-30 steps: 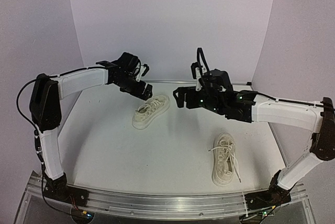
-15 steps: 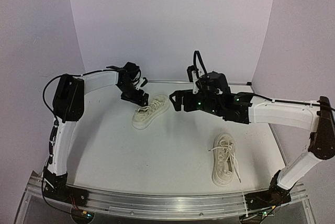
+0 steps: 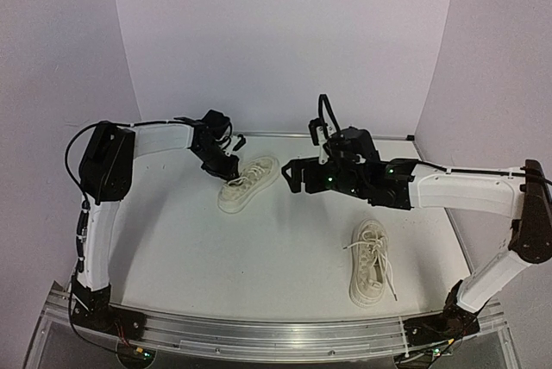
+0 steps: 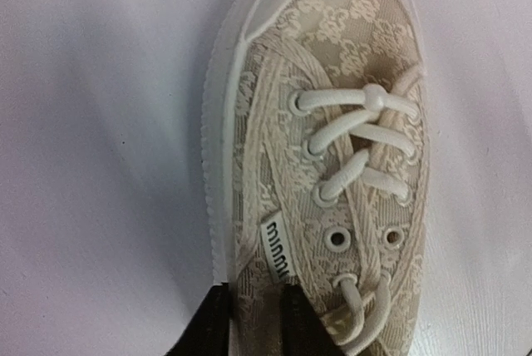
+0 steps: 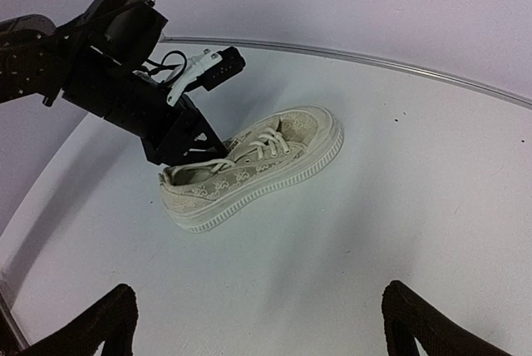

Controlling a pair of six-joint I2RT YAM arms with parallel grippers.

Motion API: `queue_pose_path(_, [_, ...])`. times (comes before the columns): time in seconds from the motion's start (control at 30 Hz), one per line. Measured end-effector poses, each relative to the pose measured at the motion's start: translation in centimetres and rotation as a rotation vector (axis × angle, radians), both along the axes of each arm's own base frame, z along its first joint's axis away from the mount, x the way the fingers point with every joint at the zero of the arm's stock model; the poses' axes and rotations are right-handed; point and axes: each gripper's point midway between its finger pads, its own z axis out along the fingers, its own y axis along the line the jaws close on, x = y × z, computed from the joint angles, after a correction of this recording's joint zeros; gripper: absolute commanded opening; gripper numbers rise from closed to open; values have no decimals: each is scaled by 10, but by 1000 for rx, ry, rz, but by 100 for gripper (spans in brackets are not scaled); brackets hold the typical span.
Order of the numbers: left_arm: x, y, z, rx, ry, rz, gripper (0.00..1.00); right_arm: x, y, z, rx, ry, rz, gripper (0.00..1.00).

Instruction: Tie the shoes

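Observation:
One cream shoe (image 3: 248, 182) lies at the back of the table, toe toward the back right. My left gripper (image 3: 226, 169) is down at its heel end. In the left wrist view the two black fingers (image 4: 212, 318) pinch the shoe's (image 4: 332, 123) side wall just below the tongue label, so the left gripper (image 4: 249, 299) is shut on it. The laces are threaded low and hang loose at the top eyelets. The right wrist view shows the same shoe (image 5: 258, 165) with the left gripper (image 5: 179, 144) on it. My right gripper (image 3: 293, 175) hovers open to the shoe's right, fingers (image 5: 116, 306) wide apart. The second shoe (image 3: 371, 262) lies near the front right, laces loose.
The white table (image 3: 172, 240) is walled by pale panels at the back and both sides. A metal rail (image 3: 276, 334) runs along the near edge by the arm bases. The table's curved back rim (image 5: 399, 63) shows in the right wrist view.
My left gripper dropped from above the far shoe to its heel end and closed on the side wall. The right gripper drifted slightly lower and stayed open.

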Motion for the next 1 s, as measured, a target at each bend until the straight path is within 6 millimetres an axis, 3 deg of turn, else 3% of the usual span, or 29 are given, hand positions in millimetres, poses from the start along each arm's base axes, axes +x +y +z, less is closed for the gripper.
queue_pose_path(0.07, [-7, 2, 2, -5, 4, 7, 1, 0, 0, 0, 4, 4, -3, 98])
queue_pose_path(0.17, [-21, 6, 3, -17, 29, 27, 0, 1, 2, -6, 7, 21, -4, 98])
queue_pose_path(0.3, [-50, 10, 3, -38, 76, 49, 1, 7, 13, -35, 5, 101, 19, 98])
queue_pose_path(0.33, [-57, 10, 4, -41, 85, 50, 4, 8, 15, -47, 2, 132, 27, 98])
queue_pose_path(0.47, [-83, 10, 12, -63, 110, 55, 31, 16, 20, -84, -14, 232, 49, 98])
queue_pose_path(0.53, [-88, 8, 21, -78, 103, 64, 41, 20, 25, -94, -14, 260, 60, 98])
queue_pose_path(0.6, [-86, 5, 33, -103, 80, 73, 47, 22, 29, -97, -6, 275, 74, 98])
queue_pose_path(0.73, [-78, 0, 47, -146, 45, 90, 48, 22, 38, -88, 25, 278, 102, 98])
queue_pose_path(1.0, [-82, -21, 47, -158, 40, 51, 49, 27, 31, -87, 47, 292, 91, 98])
